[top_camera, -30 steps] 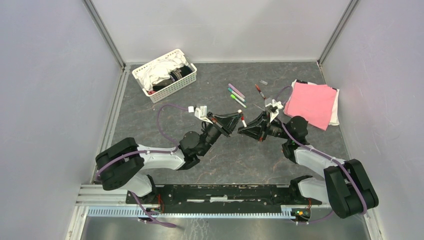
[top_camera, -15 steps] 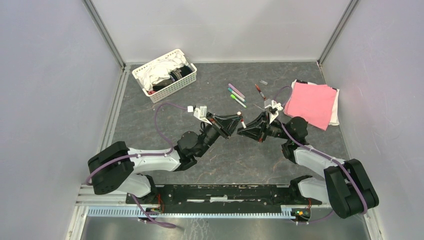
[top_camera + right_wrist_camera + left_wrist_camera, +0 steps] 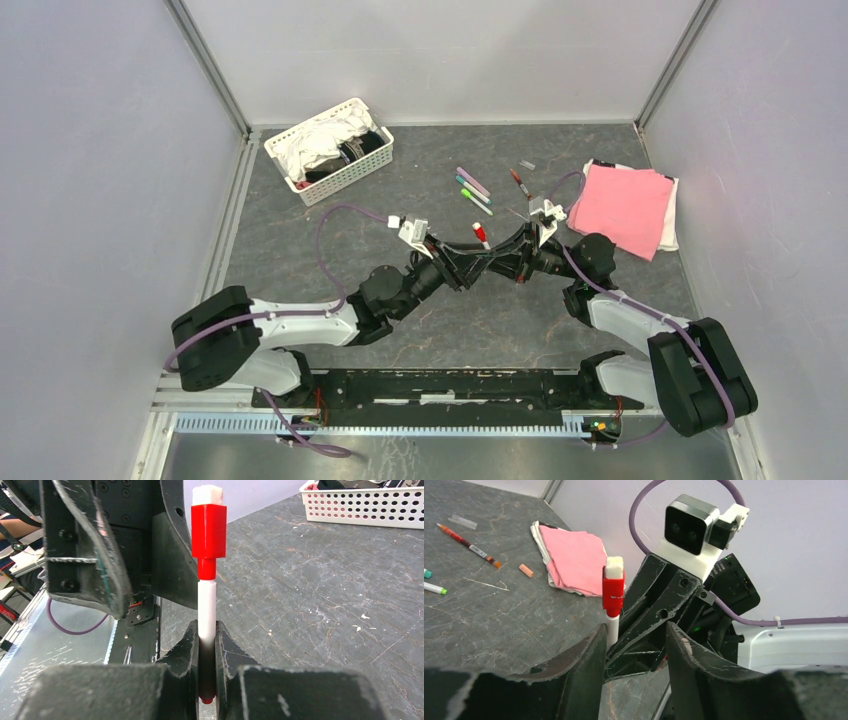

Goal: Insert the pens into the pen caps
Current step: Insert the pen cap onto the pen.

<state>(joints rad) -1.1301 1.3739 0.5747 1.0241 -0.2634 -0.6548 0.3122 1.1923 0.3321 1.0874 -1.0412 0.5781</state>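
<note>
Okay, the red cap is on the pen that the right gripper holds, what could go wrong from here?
The left gripper is open but its fingers flank the red pen closely; pulling back askew might knock it or tug the red cap. The right gripper pinches only the barrel's lower end, so a bump could tilt the pen. Whether the cap is fully seated cannot be told; it might slip off.

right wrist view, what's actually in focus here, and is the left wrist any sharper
Right wrist: the red-capped pen is crisp, the right fingers at the bottom edge are soft. Left wrist: the left fingers blur too, while the pink cloth is clear. Both evenly lit, no glare.
</note>
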